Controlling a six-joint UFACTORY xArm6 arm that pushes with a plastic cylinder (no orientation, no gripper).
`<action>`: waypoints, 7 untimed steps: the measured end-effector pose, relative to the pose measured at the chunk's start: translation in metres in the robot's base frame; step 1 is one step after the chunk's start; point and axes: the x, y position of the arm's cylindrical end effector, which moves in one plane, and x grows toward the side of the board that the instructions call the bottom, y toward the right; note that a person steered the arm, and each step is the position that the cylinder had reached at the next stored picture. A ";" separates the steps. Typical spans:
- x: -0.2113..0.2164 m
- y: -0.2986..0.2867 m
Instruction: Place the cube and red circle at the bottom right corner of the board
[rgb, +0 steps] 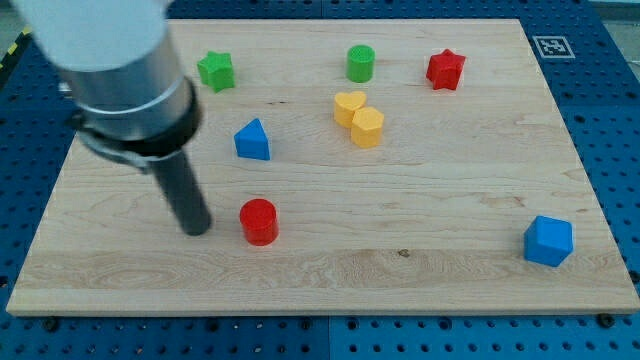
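Note:
The red circle block (259, 221) stands on the wooden board (420, 200) left of centre, toward the view's bottom. The blue cube (548, 241) sits near the board's bottom right corner. My tip (196, 229) rests on the board just left of the red circle, a small gap between them. The rod rises up and to the left into the arm's grey cylinder.
A blue triangle block (253, 140) lies above the red circle. A green star (215, 71), a green cylinder (360, 63) and a red star (445, 70) line the top. A yellow heart (349, 106) touches a yellow hexagon (368, 128) in the middle.

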 end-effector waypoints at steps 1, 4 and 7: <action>-0.001 0.055; 0.024 0.111; 0.024 0.184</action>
